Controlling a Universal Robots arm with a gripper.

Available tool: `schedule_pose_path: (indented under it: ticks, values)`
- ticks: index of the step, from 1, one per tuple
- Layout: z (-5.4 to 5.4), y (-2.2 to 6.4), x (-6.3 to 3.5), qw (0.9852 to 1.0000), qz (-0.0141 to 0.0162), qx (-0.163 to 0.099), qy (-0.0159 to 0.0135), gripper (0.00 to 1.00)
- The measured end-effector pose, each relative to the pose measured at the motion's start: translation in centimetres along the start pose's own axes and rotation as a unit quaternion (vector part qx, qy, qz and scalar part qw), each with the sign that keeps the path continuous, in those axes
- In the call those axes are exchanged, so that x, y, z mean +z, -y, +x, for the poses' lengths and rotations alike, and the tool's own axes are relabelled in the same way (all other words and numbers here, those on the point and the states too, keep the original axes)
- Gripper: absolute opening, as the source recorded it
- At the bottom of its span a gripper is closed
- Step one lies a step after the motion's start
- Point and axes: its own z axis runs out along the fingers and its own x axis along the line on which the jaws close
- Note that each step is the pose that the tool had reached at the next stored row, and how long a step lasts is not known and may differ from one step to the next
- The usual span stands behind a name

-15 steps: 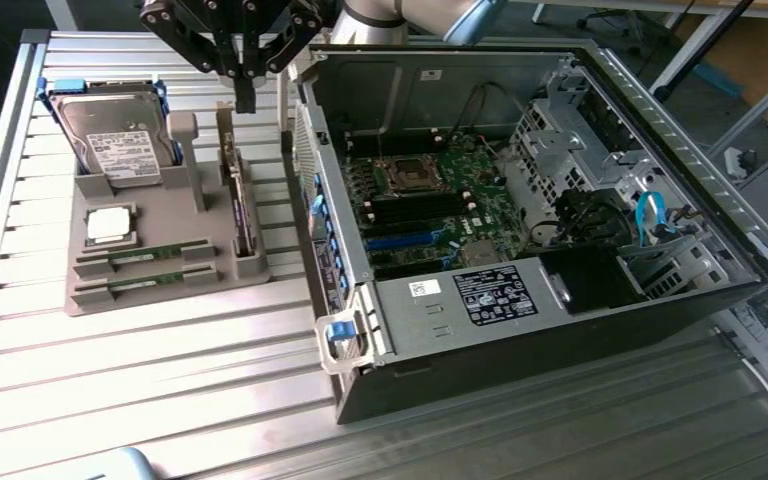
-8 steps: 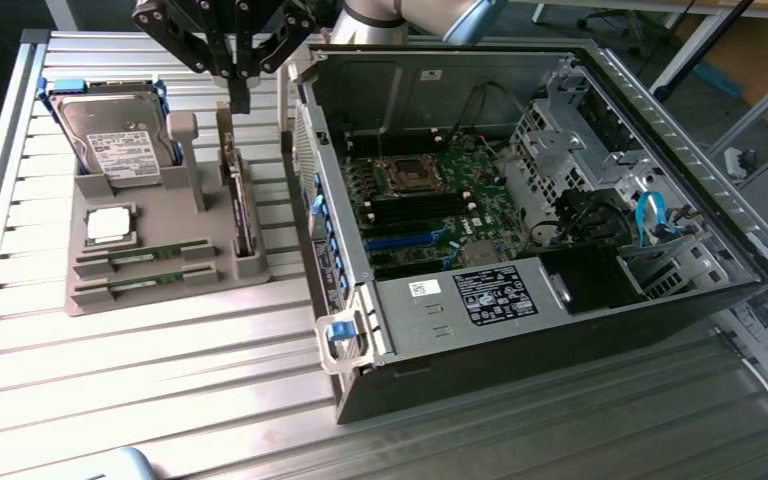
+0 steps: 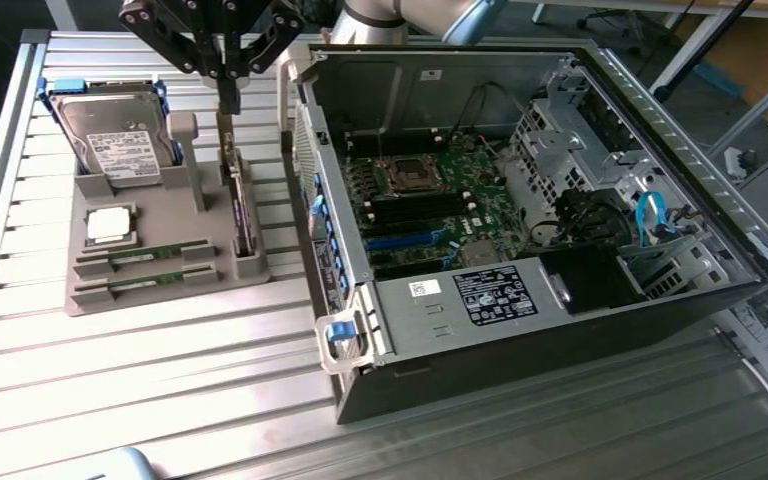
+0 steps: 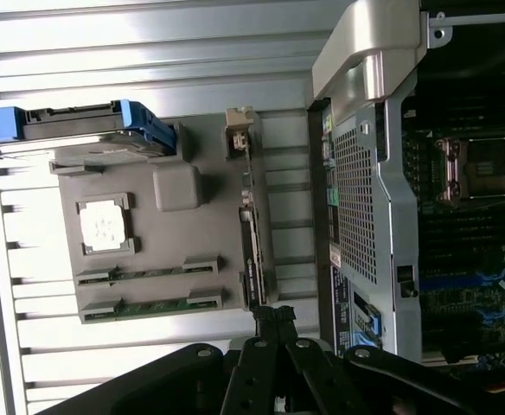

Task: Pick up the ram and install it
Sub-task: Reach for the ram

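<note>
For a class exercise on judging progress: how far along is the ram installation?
Done: nothing visible; both ram sticks lie in the grey tray's slots. In hand: nothing, the shut pincer hovers above the tray, beside the open computer case. Left: the whole pick-up and seating on the motherboard.

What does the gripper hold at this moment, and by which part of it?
Nothing is held. The gripper is shut on nothing, and both ram sticks lie in the grey tray.

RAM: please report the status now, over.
Hand shut, nothing held, above the expansion card's end. Two RAM sticks lie in tray slots, not picked. Nothing blocks them.
</note>
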Motion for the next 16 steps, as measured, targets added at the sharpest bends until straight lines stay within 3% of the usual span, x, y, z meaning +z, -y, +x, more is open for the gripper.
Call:
schedule_pose_path:
  ticks: [16]
  values:
    - [1.6,0.12,-0.04,1.0000,0.0001,0.000,0.0000,0.10]
